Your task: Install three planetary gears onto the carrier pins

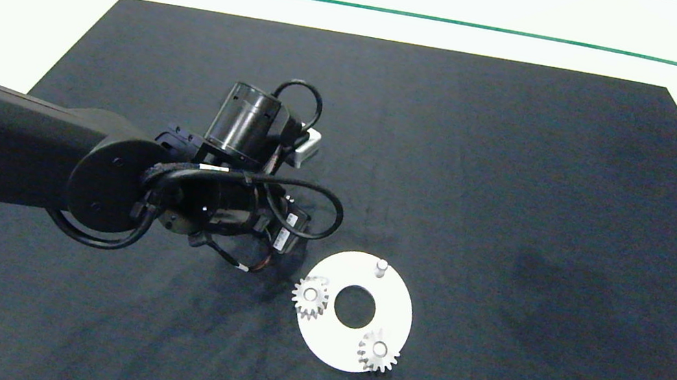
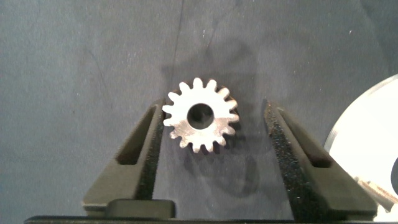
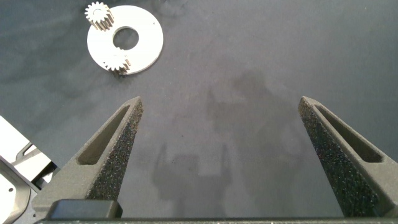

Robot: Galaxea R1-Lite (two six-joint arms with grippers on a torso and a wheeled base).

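Your third gear [image 2: 200,116] lies flat on the black mat [image 1: 521,180], bore up, between the fingers of the left tool [image 2: 211,155]. That tool is wide: one finger [image 2: 134,152] sits just beside the teeth on one side, and the other finger [image 2: 298,155] stands clear with a gap. In the head view you cannot see this gear, since the left arm [image 1: 6,138], coming in from the left edge to the middle of the frame, covers it.

Just right of and below the arm's wrist you have the white disc [image 1: 391,304], lower centre of the head view. Two gears are already on pins: one [image 1: 310,296] at the disc's left edge, one [image 1: 378,351] at its lower right. The last pin [image 1: 380,267] stands bare near the disc's top edge.

The right tool [image 3: 221,155] is spread wide over bare mat, well away from the disc, which shows in the upper left of its wrist view. The mat lies on a white desk [image 1: 10,0].
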